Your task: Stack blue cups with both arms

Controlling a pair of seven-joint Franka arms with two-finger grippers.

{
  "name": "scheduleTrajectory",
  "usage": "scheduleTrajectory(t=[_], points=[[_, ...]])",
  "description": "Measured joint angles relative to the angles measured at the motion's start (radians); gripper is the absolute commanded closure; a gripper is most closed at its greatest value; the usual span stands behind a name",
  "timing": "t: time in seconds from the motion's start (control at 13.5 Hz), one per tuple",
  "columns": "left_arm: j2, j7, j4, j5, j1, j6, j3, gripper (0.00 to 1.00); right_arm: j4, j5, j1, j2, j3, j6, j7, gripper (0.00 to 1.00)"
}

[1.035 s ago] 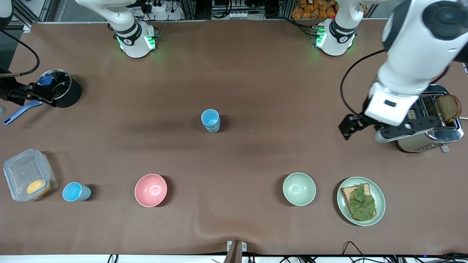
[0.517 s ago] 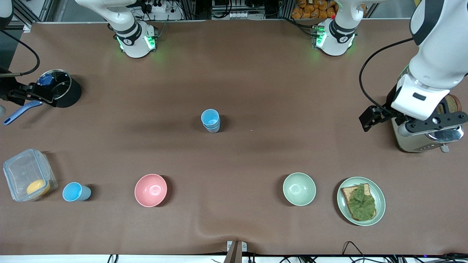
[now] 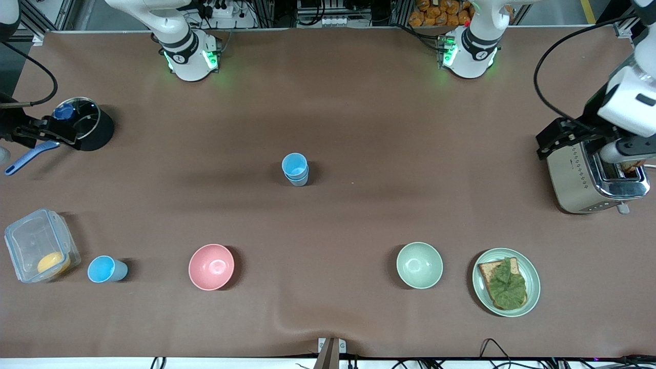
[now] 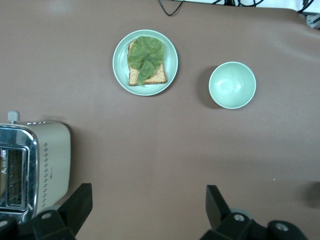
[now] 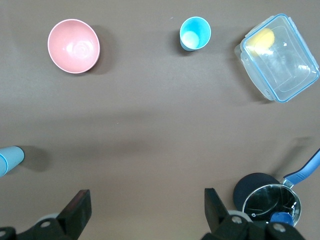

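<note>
Two blue cups stand nested as a stack (image 3: pixel 295 169) in the middle of the table; the stack shows at the edge of the right wrist view (image 5: pixel 9 160). A third blue cup (image 3: pixel 106 269) stands alone beside the clear container, nearer to the front camera, and shows in the right wrist view (image 5: pixel 195 33). My left gripper (image 3: pixel 551 139) is open and empty, high up beside the toaster (image 3: pixel 589 179); its own view (image 4: pixel 148 205) shows bare table between the fingers. My right gripper (image 3: pixel 59 134) is open and empty, up by the black pot (image 3: pixel 95 130); its own view (image 5: pixel 147 207) shows bare table between the fingers.
A pink bowl (image 3: pixel 211 266) and a pale green bowl (image 3: pixel 419 265) stand toward the front camera. A plate (image 3: pixel 533 271) with toast and lettuce lies beside the green bowl. A clear container (image 3: pixel 25 236) holds something yellow. The pot has a blue handle.
My left arm has swung away from the table's middle toward its own end, and its gripper has moved from beside the toaster's front to over the toaster's base-side end. The right arm has not moved.
</note>
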Motion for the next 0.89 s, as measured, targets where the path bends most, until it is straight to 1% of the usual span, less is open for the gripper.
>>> scheduleTrajectory(t=[0.22, 0.59, 0.89], points=[[-0.009, 0.007, 0.0, -0.015, -0.014, -0.006, 0.021, 0.0, 0.0, 0.0, 0.0, 0.0, 0.0, 0.0, 0.0, 0.0], [-0.023, 0.084, -0.001, -0.035, -0.021, -0.02, 0.062, 0.0, 0.0, 0.0, 0.0, 0.0, 0.0, 0.0, 0.0, 0.0], [-0.028, 0.103, -0.001, -0.035, -0.028, -0.02, 0.065, 0.0, 0.0, 0.0, 0.0, 0.0, 0.0, 0.0, 0.0, 0.0]])
